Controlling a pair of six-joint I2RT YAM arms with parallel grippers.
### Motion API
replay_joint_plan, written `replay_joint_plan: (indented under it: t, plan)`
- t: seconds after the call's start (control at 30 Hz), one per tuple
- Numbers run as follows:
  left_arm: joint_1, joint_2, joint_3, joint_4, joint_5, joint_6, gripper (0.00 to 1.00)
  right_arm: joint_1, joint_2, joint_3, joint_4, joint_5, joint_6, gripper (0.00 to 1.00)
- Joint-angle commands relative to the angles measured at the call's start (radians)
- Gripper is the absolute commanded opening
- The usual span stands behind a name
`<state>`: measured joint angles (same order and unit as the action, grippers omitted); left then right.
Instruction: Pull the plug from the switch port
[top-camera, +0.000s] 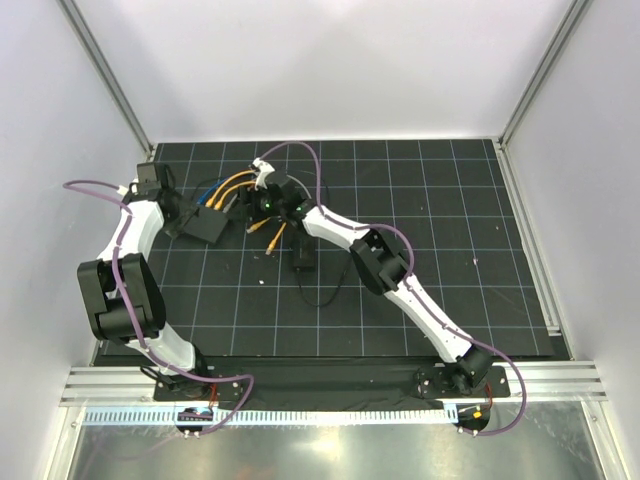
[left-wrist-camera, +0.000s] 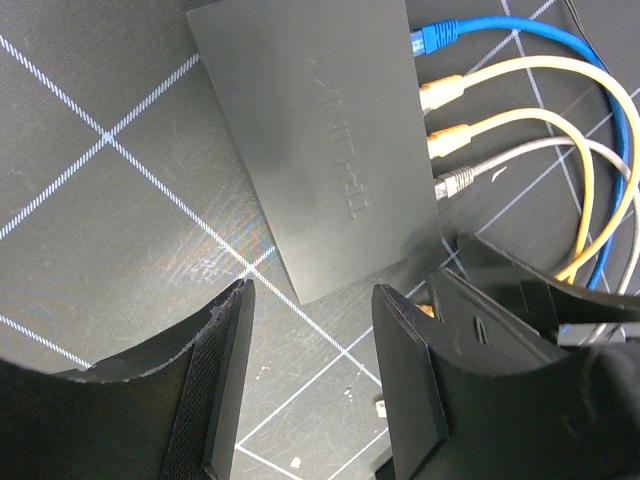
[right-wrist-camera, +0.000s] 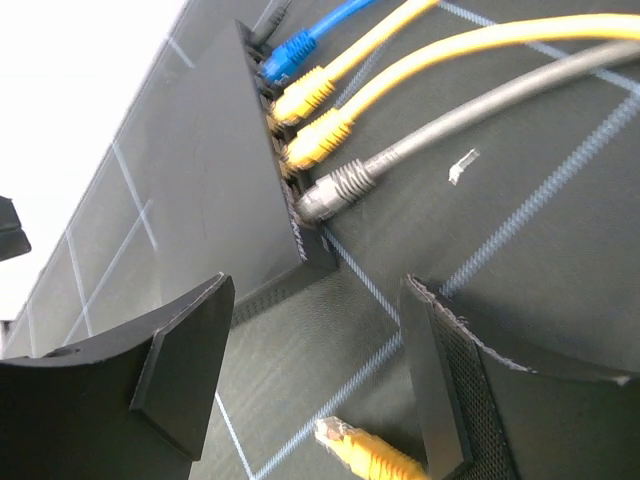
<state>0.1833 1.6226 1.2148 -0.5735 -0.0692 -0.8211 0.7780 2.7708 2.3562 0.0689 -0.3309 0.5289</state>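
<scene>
Switch (left-wrist-camera: 320, 140), a flat matte black slab, sits back-left on the gridded mat (left-wrist-camera: 90, 230). Left gripper (left-wrist-camera: 315, 375) fingers apart, just short of it. Blue plug (right-wrist-camera: 290, 50), two yellow plugs (right-wrist-camera: 305, 95) and a ribbed grey plug (right-wrist-camera: 335, 190) are seated in its ports. Right gripper (right-wrist-camera: 310, 365) is spread wide, with a loose yellow plug (right-wrist-camera: 360, 452) lying between its fingers.

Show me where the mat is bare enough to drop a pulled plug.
Bare: mat right of the right arm, out to the rail; the near strip, this side of the black brick. Crowded: around the switch, its cables, loose yellow plugs.

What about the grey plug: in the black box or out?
In. The grey plug sits in the switch, beside a yellow plug.
</scene>
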Motion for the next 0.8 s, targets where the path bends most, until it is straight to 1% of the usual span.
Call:
replay_joint_plan:
  t: [0.0, 0.27, 0.53, 0.7, 0.77]
  plan:
    - [-0.002, -0.055, 0.012, 0.032, 0.017, 0.025, 0.55, 0.01, 0.047, 0.067, 0.058, -0.06, 0.023, 0.74]
    - [-0.004, -0.087, 0.005, 0.038, -0.003, 0.043, 0.55, 0.04, 0.069, 0.094, 0.118, -0.125, 0.016, 0.74]
    - [-0.002, -0.093, 0.005, 0.04, -0.017, 0.057, 0.55, 0.052, 0.092, 0.112, 0.134, -0.186, 0.022, 0.75]
    - [-0.002, -0.098, 0.006, 0.041, -0.035, 0.071, 0.55, 0.063, 0.047, 0.065, 0.163, -0.234, 0.019, 0.75]
    - [-0.002, -0.099, 0.006, 0.04, -0.037, 0.074, 0.55, 0.069, 0.01, 0.031, 0.167, -0.214, 0.008, 0.72]
